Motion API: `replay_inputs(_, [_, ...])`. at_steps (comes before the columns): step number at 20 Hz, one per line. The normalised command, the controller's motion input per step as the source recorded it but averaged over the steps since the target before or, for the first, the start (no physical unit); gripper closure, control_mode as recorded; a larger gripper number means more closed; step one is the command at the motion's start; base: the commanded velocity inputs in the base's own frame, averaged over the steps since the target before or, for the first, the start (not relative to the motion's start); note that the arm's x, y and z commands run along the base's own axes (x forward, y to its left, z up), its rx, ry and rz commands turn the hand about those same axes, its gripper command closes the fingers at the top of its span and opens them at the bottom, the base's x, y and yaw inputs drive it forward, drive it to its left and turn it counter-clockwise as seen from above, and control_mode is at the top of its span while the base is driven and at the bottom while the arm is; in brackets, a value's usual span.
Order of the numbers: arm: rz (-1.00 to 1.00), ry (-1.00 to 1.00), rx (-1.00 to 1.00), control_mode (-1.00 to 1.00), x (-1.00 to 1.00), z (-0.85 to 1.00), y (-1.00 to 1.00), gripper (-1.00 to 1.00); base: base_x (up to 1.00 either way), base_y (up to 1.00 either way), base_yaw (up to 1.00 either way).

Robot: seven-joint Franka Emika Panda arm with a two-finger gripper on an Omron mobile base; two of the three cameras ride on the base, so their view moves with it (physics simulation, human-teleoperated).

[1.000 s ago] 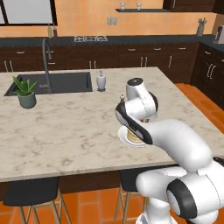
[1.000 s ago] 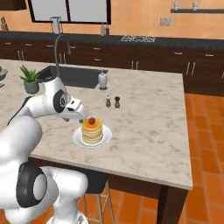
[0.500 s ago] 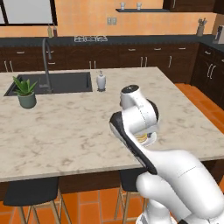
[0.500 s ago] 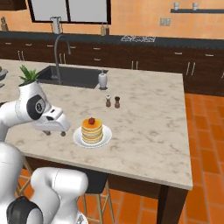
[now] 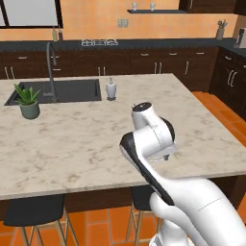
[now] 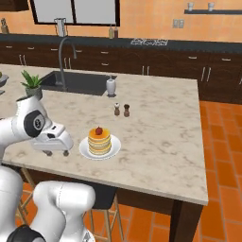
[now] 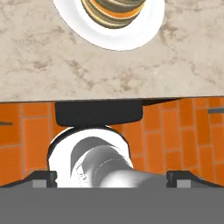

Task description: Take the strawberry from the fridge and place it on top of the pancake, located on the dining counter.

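Note:
The strawberry [image 6: 99, 130], small and bright red, rests on top of the pancake [image 6: 99, 142], a stack on a white plate [image 6: 113, 150] on the dining counter [image 6: 160, 137]. My gripper [image 6: 56, 152] hangs open and empty over the counter's near edge, left of the plate and apart from it. In the hand view the gripper [image 7: 113, 178] has its fingertips [image 7: 46, 177] far apart, with the plate [image 7: 131, 37] and pancake [image 7: 111, 8] at the top. The fridge is out of view. In the left base view my arm covers the pancake.
Salt and pepper shakers [image 6: 121, 109] stand behind the plate. A soap dispenser [image 6: 110, 86] and faucet [image 6: 61, 56] are by the dark sink [image 6: 75, 82], with a potted plant [image 6: 32, 82] at the left. A dark stool [image 7: 98, 113] sits under the counter's edge.
My gripper has drawn back from over the pancake, leftward and toward the counter's near edge. The strawberry stays on the stack. The jaws remain open.

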Motion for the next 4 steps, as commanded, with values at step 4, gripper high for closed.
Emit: replay_inputs(4, [0.0,0.0,-0.14,-1.0,0.0,-0.14,0.08,-1.0,0.0,0.0,0.0])
